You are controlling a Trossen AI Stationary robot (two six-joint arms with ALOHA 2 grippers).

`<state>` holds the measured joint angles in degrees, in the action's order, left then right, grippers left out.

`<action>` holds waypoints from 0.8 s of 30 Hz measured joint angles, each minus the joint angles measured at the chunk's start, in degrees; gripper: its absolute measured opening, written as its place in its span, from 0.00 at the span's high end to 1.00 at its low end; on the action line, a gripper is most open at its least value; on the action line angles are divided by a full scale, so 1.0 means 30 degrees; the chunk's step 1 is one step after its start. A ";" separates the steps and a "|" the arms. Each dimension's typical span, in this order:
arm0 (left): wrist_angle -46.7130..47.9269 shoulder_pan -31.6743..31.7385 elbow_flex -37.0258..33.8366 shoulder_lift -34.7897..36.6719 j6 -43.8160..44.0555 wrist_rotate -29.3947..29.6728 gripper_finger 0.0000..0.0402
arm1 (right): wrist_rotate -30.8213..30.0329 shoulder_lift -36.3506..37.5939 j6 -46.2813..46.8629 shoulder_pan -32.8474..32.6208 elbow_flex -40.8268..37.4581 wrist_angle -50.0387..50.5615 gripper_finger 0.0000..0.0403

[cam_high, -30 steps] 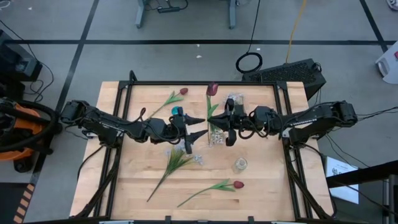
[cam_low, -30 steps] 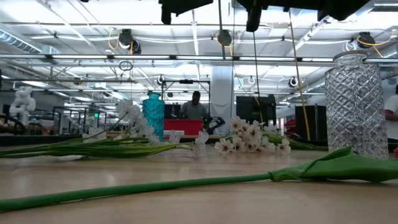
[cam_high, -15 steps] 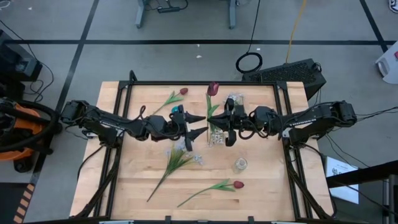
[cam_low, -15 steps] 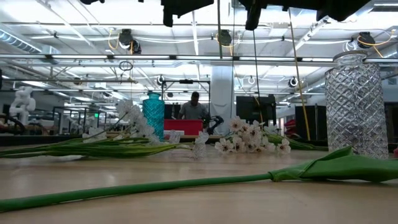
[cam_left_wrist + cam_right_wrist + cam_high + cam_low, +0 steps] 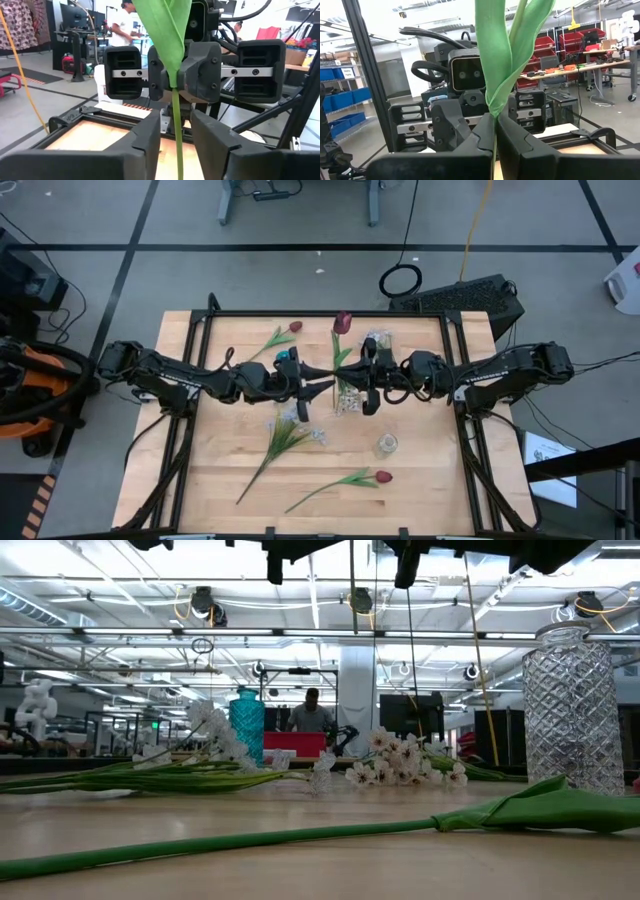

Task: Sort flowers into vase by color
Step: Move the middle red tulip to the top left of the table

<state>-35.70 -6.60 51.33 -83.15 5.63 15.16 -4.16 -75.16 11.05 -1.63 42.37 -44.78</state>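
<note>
held tulip [image 5: 342, 323]: dark red bud, green stem and leaves, upright above table centre; stem pinched between right gripper [image 5: 341, 376] fingers, left gripper [image 5: 322, 378] fingers open either side of it
far-left tulip [image 5: 294, 328]: red bud, lying flat, stem running diagonally toward left
near tulip [image 5: 382, 477]: red bud, lying flat near front edge, stem pointing left
white spray, centre-left [image 5: 283, 431]: lying flat, long green leaves
white spray, centre [image 5: 347, 402]: lying flat beneath the held stem
</note>
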 joint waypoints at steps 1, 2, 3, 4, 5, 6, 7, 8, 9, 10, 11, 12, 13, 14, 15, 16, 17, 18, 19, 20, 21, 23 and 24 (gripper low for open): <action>0.0000 0.0002 0.0000 0.0000 0.0000 -0.0008 0.74 | 0.0000 0.0000 0.0000 0.0000 0.0000 0.0000 1.00; 0.0000 0.0002 0.0000 0.0000 -0.0004 -0.0015 0.76 | 0.0000 0.0000 0.0000 0.0000 0.0000 -0.0005 1.00; -0.0006 0.0002 0.0000 0.0000 -0.0001 -0.0021 0.76 | 0.0000 0.0000 0.0000 0.0000 0.0000 -0.0004 1.00; -0.0023 0.0002 0.0000 0.0000 -0.0006 -0.0022 0.77 | 0.0000 0.0000 0.0000 0.0000 0.0000 -0.0004 1.00; -0.0072 -0.0003 0.0000 0.0000 0.0000 -0.0027 0.78 | 0.0000 0.0000 0.0000 0.0000 0.0000 -0.0005 1.00; -0.0134 -0.0005 0.0000 0.0000 0.0000 -0.0048 0.78 | 0.0000 0.0000 0.0000 0.0000 0.0000 -0.0005 1.00; -0.0222 -0.0001 0.0000 0.0000 0.0000 -0.0105 0.78 | -0.0004 0.0000 -0.0007 0.0000 0.0000 -0.0005 1.00; -0.0357 -0.0005 0.0000 0.0000 0.0002 -0.0170 0.78 | 0.0000 0.0000 -0.0020 0.0000 0.0000 -0.0005 1.00; -0.0481 -0.0005 0.0000 0.0000 0.0007 -0.0276 0.78 | -0.0007 0.0000 -0.0072 0.0000 0.0000 -0.0005 1.00; -0.0538 -0.0005 0.0000 -0.0001 0.0009 -0.0427 0.78 | -0.0007 0.0000 -0.0124 0.0000 0.0000 -0.0005 1.00; -0.0573 0.0002 0.0025 -0.0082 0.0015 -0.0474 0.78 | -0.0007 0.0000 -0.0154 0.0000 0.0000 -0.0005 1.00; -0.0583 0.0002 0.0121 -0.0217 0.0015 -0.0474 0.78 | -0.0007 0.0000 -0.0202 0.0000 0.0000 -0.0005 1.00; -0.0576 0.0002 0.0199 -0.0314 0.0008 -0.0474 0.78 | -0.0003 0.0000 -0.0260 0.0000 0.0000 0.0000 1.00; -0.0555 0.0008 0.0329 -0.0494 0.0010 -0.0499 0.78 | 0.0000 0.0000 -0.0340 0.0000 0.0000 -0.0012 1.00; -0.0575 0.0048 0.0654 -0.0823 0.0007 -0.0524 0.78 | 0.0010 0.0000 -0.0419 0.0000 0.0000 -0.0049 1.00; -0.0574 0.0083 0.0986 -0.1136 0.0007 -0.0541 0.78 | 0.0010 0.0012 -0.0481 0.0000 0.0000 -0.0097 1.00; -0.0325 0.0090 0.1209 -0.1315 0.0004 -0.0554 0.78 | -0.0037 0.0015 -0.0558 0.0000 0.0000 -0.0140 1.00; -0.0087 0.0104 0.1348 -0.1440 -0.0017 -0.0551 0.78 | -0.0098 0.0015 -0.0576 0.0007 0.0000 -0.0156 1.00; -0.0091 0.0104 0.1524 -0.1626 -0.0056 -0.0546 0.78 | -0.0099 0.0015 -0.0575 0.0007 0.0000 -0.0151 1.00; -0.0204 0.0104 0.1639 -0.1735 -0.0125 -0.0547 0.78 | -0.0073 0.0015 -0.0568 0.0007 0.0000 -0.0157 1.00; -0.0117 0.0104 0.1636 -0.1727 -0.0149 -0.0554 0.78 | -0.0101 0.0015 -0.0576 0.0000 0.0000 -0.0152 1.00; 0.0186 0.0083 0.1625 -0.1649 -0.0147 -0.0554 0.78 | -0.0067 0.0015 -0.0578 -0.0007 0.0000 -0.0003 1.00; 0.0297 0.0083 0.1625 -0.1639 -0.0138 -0.0551 0.78 | -0.0062 0.0013 -0.0576 -0.0007 0.0000 0.0088 1.00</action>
<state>-34.81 -6.35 56.21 -88.07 5.21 13.50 -4.35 -75.12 9.32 -1.65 42.37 -44.52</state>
